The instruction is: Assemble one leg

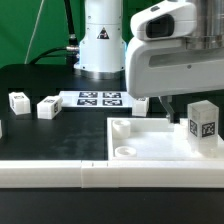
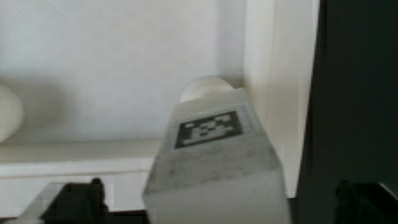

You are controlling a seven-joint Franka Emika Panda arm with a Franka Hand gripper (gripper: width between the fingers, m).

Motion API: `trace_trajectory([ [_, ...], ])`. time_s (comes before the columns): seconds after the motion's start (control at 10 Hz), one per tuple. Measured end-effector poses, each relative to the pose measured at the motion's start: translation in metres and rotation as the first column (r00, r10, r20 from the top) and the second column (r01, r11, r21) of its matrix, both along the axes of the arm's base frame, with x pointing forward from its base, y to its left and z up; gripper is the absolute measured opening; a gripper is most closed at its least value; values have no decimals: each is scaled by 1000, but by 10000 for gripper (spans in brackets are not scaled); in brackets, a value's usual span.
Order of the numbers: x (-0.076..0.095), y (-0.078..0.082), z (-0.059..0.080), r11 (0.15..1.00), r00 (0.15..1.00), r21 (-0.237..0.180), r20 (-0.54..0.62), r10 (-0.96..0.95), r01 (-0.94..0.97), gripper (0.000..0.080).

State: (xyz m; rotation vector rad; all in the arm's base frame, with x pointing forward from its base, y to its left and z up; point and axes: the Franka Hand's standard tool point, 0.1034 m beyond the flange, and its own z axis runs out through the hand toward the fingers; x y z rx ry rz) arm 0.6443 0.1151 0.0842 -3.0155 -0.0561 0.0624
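A white leg (image 1: pixel 203 122) with a black-and-white tag stands upright at the near right corner of the large white tray-like piece (image 1: pixel 150 150). In the wrist view the leg (image 2: pixel 215 150) reaches down to a round corner socket (image 2: pixel 210 88). My gripper (image 2: pixel 222 205) is open. Its two dark fingertips (image 2: pixel 80 200) stand on either side of the leg with a gap on each side. In the exterior view the gripper (image 1: pixel 162 104) hangs low over the tray-like piece, right above the leg, and its white body hides the fingers for the most part.
Two more white legs (image 1: pixel 18 101) (image 1: pixel 48 107) lie on the black table at the exterior view's left. The marker board (image 1: pixel 100 98) lies in front of the robot's base (image 1: pixel 100 45). Another round socket (image 1: pixel 125 150) shows near the tray-like piece's front.
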Motion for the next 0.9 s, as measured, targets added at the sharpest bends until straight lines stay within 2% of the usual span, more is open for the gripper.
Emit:
trace_trajectory([
  [0.2, 1, 0, 0, 995, 995, 5, 19, 98, -98, 649],
  [0.4, 1, 0, 0, 996, 995, 5, 18, 94, -94, 387],
  [0.5, 1, 0, 0, 996, 995, 5, 18, 93, -94, 290],
  [0.8, 1, -1, 0, 998, 998, 4, 14, 60, -60, 291],
  [0.9, 1, -1, -1, 998, 997, 3, 17, -70, 70, 291],
])
